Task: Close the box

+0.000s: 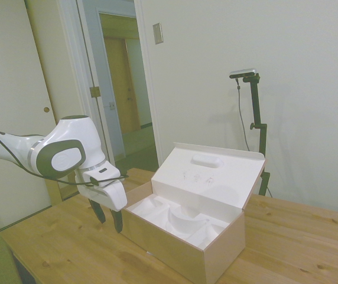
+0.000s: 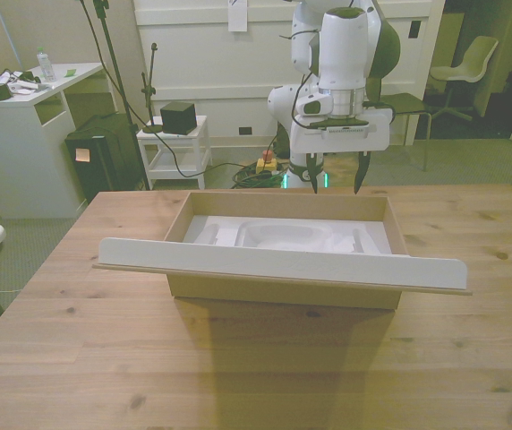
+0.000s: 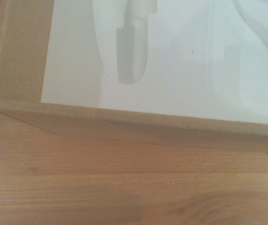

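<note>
the box [image 2: 283, 291] was a long rectangular tray of plain tan cardboard with a matt, slightly fibrous face, lined in white. it sat near the middle of the wooden tabletop [image 2: 77, 358], whose planks showed pale grain and knots. its long axis ran across the front view, parallel to the tabletop's near and far edges. inside lay a white moulded foam insert [image 2: 283, 237], smooth, with rounded hollows and soft ridges. the hinged flap lid [image 1: 213, 174] stood open, rising from the long wall nearest the front camera and leaning outward, its white inner face turned toward the arm and carrying a shallow raised oval near its free edge.

the tool [image 2: 337, 184] hung just outside the box's far long wall, toward the front view's right, its two dark fingers [image 1: 117, 220] pointing down with a clear gap between them and nothing held. in the wrist view the cardboard rim [image 3: 138, 117] showed as a tan band between foam and wood.
</note>
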Robot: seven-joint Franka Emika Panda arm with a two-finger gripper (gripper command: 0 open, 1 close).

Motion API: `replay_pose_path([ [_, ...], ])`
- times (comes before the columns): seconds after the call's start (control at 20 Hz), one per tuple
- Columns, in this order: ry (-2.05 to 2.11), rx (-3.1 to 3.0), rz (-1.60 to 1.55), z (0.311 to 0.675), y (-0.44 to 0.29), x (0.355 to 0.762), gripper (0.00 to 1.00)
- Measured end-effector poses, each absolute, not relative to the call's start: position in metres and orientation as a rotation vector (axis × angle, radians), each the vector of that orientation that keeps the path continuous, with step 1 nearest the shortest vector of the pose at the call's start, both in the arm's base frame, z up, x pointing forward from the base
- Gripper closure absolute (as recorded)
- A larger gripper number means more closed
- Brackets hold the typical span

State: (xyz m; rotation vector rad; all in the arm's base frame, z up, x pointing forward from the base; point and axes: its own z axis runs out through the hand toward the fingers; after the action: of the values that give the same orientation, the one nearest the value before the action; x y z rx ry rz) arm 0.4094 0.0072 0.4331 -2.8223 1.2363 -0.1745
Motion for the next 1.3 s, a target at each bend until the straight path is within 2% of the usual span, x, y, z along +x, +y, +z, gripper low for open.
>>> replay_pose_path([
  [0.15, 1.236, -2.822, -0.176, 0.433, 0.007, 0.41, 0.0],
  [0.3, 1.233, -2.805, -0.229, 0.448, 0.008, 0.407, 0.0],
  [0.55, 1.223, -2.734, -0.435, 0.505, 0.005, 0.39, 0.0],
  [0.8, 1.246, -2.609, -0.68, 0.583, -0.018, 0.39, 0.0],
  [1.05, 1.252, -2.505, -0.835, 0.656, -0.036, 0.415, 0.0],
  [1.3, 1.242, -2.468, -0.918, 0.682, -0.053, 0.481, 0.0],
])
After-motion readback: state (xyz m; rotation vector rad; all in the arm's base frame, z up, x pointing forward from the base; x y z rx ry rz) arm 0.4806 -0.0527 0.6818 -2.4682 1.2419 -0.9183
